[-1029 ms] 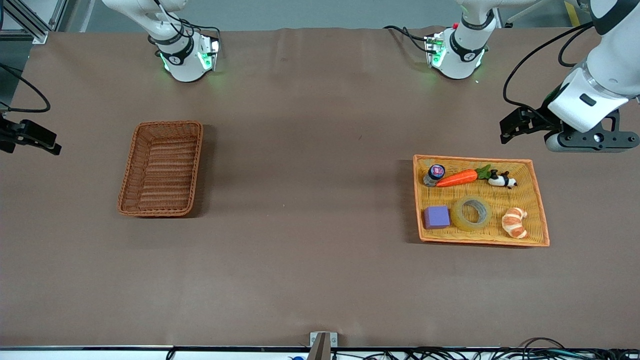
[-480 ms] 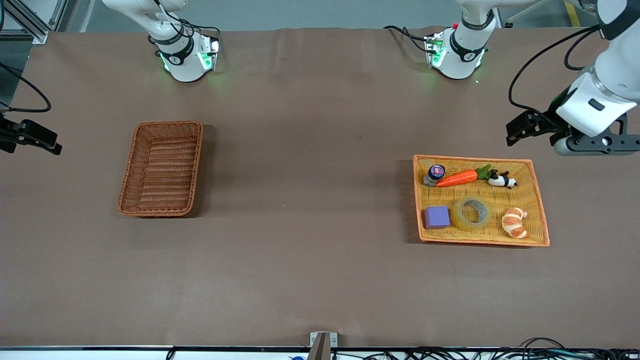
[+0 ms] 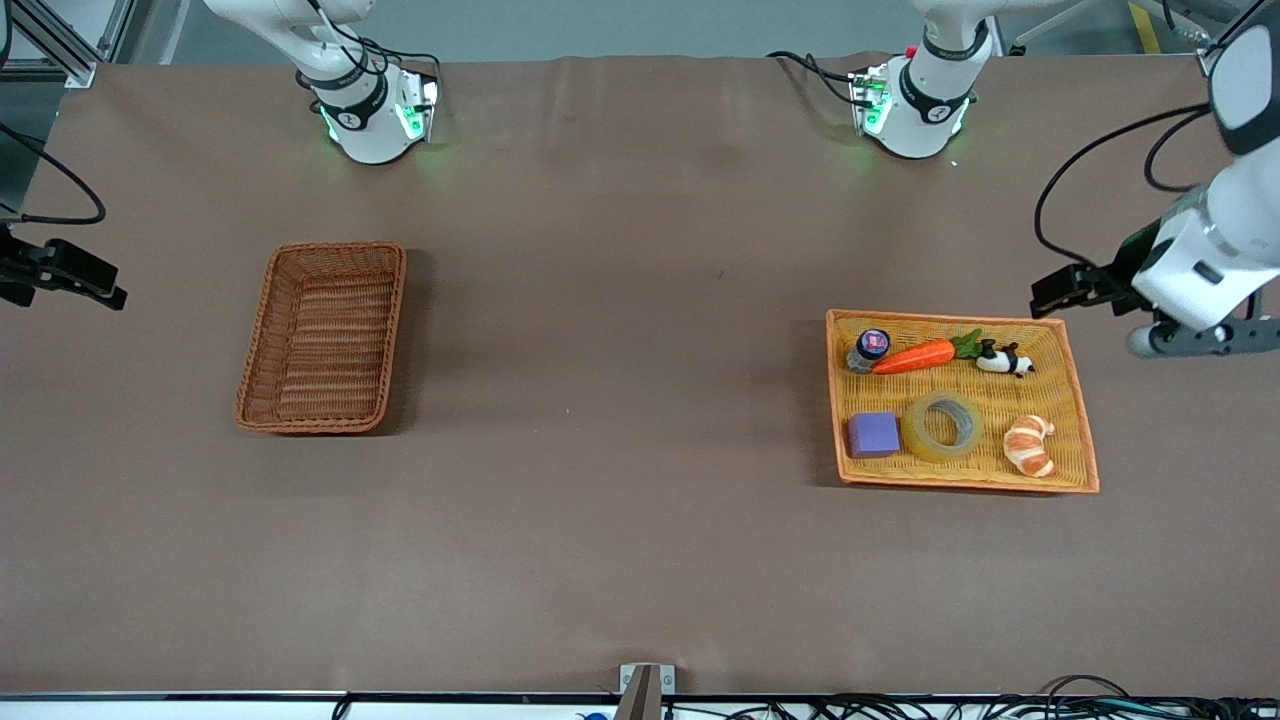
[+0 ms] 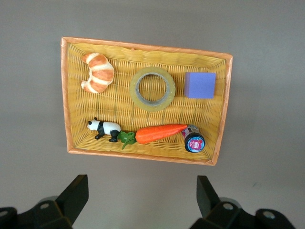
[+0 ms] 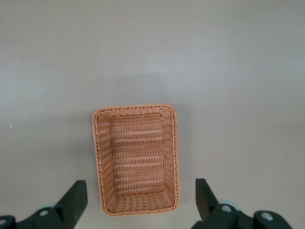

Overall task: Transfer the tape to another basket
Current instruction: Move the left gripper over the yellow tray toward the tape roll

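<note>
The tape [image 3: 915,432], a yellowish translucent ring, lies flat in the orange-yellow tray [image 3: 960,484] between a purple cube and a croissant. It also shows in the left wrist view [image 4: 153,106]. The dark brown wicker basket [image 3: 335,247] stands toward the right arm's end, with nothing in it, and shows in the right wrist view [image 5: 135,109]. My left gripper [image 3: 1200,338] is open and empty, high over bare table beside the tray [image 4: 141,191]. My right gripper [image 5: 141,191] is open and empty, high over bare table beside the basket. It is at the left edge of the front view, where its black fingers show.
The tray also holds a purple cube [image 3: 873,434], a croissant [image 3: 1030,445], a toy carrot [image 3: 912,356], a panda figure [image 3: 1003,359] and a small dark jar [image 3: 868,349]. Bare brown table lies between basket and tray.
My left gripper has moved down the front view and toward the table's end, beside the tray's corner. The right arm has barely moved. No object has shifted.
</note>
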Tool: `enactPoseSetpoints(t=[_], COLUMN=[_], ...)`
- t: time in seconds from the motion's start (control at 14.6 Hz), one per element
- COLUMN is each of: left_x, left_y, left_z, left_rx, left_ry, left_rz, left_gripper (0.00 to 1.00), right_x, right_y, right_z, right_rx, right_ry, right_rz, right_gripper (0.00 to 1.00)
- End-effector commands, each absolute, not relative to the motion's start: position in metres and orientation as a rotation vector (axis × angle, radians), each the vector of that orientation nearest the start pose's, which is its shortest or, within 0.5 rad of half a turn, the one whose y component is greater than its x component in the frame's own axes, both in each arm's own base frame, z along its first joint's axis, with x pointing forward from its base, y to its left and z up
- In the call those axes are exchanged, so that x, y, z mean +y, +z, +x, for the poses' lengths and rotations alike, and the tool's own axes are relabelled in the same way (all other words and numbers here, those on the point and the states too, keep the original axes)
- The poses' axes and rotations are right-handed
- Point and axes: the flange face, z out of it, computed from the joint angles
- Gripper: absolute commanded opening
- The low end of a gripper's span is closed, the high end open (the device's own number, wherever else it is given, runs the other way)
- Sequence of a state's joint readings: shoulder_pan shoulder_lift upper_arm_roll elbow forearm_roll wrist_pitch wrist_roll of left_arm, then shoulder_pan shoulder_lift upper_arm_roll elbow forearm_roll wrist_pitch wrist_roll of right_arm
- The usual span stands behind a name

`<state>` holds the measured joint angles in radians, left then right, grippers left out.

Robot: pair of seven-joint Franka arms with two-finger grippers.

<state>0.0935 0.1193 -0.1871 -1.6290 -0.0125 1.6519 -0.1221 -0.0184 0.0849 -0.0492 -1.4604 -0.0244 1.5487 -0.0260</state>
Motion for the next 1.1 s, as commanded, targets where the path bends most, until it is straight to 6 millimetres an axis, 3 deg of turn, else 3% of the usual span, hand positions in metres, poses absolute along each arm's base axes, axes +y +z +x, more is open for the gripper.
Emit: enactPoseSetpoints(t=[0.0, 0.27, 0.55, 1.03], left_x=[-0.051, -0.051, -0.047, -0.020], left_y=[0.490, 0.419, 0.362, 0.287], left_z=[0.605, 0.621, 0.637, 0.654], left_rx=[-0.024, -0.023, -0.015, -0.062], left_ry=[0.187, 0.214, 0.242, 0.254], left_rz=[-3.152, -3.164, -3.158, -3.130], left_gripper=[1.00, 1.00, 1.00, 1.00], right_x=[-0.042, -0.041, -0.043, -0.043], right_y=[0.629, 0.629, 0.630, 0.630], right_z=[0.576, 0.575, 0.576, 0.576], right_rx=[0.057, 0.055, 0.064, 0.062], right_ry=[-0.015, -0.005, -0.017, -0.017], right_rz=[-3.172, -3.173, -3.171, -3.177], right_gripper=[1.00, 1.00, 1.00, 1.00])
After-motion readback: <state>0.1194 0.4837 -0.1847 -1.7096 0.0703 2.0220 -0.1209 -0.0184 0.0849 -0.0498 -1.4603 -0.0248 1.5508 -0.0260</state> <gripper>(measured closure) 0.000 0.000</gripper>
